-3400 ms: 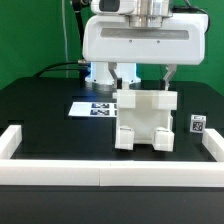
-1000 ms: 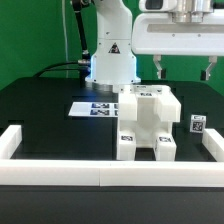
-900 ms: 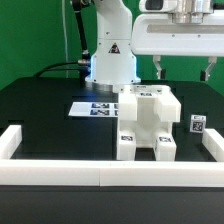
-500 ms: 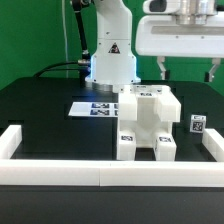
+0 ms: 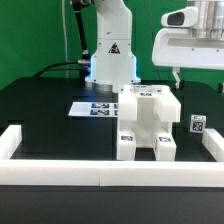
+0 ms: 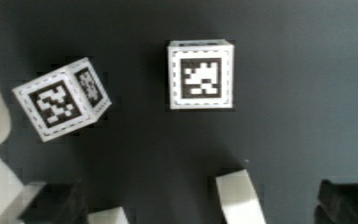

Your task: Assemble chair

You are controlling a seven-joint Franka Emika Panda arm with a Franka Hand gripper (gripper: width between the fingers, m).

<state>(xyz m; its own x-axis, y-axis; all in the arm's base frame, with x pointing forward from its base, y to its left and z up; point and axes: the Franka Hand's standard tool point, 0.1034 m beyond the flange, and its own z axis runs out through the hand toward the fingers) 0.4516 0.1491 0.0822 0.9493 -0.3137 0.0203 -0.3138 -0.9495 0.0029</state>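
Chunky white blocky plastic chair [image 5: 148,118] stands on the black desk [image 5: 50,115], below the fingers [image 5: 177,75] and toward the exterior view's left of them. We see them spread wide and empty. A small tagged white block [image 5: 198,125] lies almost directly beneath.

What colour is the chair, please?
The chair is white with small black-and-white square tags; clearest in the exterior view.
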